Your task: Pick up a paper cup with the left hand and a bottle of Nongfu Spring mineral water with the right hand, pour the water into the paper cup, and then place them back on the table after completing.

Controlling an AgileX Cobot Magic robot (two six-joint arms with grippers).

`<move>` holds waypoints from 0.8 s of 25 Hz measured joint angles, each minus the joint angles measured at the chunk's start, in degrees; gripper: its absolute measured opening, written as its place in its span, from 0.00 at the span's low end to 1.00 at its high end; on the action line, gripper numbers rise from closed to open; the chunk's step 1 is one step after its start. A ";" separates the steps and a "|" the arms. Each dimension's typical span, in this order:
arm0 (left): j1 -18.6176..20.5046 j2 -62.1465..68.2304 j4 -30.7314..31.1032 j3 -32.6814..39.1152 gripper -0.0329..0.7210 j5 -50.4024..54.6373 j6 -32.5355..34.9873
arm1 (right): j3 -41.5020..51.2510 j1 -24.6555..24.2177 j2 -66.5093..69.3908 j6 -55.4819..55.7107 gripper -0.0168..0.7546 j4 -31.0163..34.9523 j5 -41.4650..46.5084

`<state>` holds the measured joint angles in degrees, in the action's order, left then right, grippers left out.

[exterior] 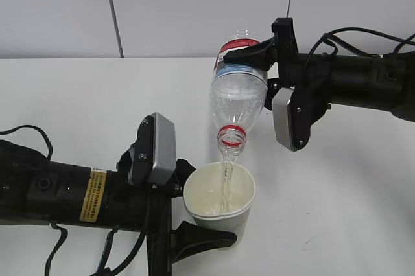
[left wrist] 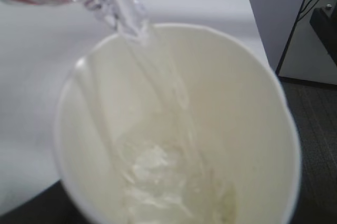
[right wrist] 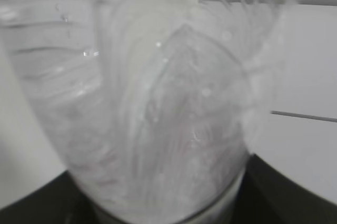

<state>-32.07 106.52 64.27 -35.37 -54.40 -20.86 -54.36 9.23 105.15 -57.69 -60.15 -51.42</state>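
The left hand (exterior: 194,205), with its yellow sticker, is shut on a white paper cup (exterior: 219,193) and holds it upright, low in the exterior view. The right hand (exterior: 249,56) is shut on a clear bottle (exterior: 238,91) with a red label, tipped mouth-down above the cup. Water (exterior: 227,175) streams from the red-ringed neck into the cup. In the left wrist view the cup (left wrist: 237,103) fills the frame, the stream (left wrist: 152,71) falls in and water pools at the bottom. In the right wrist view the bottle (right wrist: 158,103) fills the frame, and the fingers are mostly hidden.
The white table (exterior: 78,94) spreads behind and to both sides of the arms. A grey wall with a dark seam (exterior: 113,10) stands behind it. In the left wrist view a dark floor and cables (left wrist: 316,19) show beyond the table's edge.
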 joint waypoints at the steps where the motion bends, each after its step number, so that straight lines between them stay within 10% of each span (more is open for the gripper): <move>1: 0.00 0.00 0.05 0.00 0.60 0.00 0.00 | 0.00 0.00 0.00 -0.42 0.52 0.00 0.00; 20: 0.00 0.00 0.11 0.00 0.60 0.05 0.00 | 0.00 0.00 0.00 -1.26 0.52 0.00 -0.19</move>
<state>-32.07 106.52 64.38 -35.37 -54.34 -20.86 -54.36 9.23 105.15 -58.95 -60.15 -51.61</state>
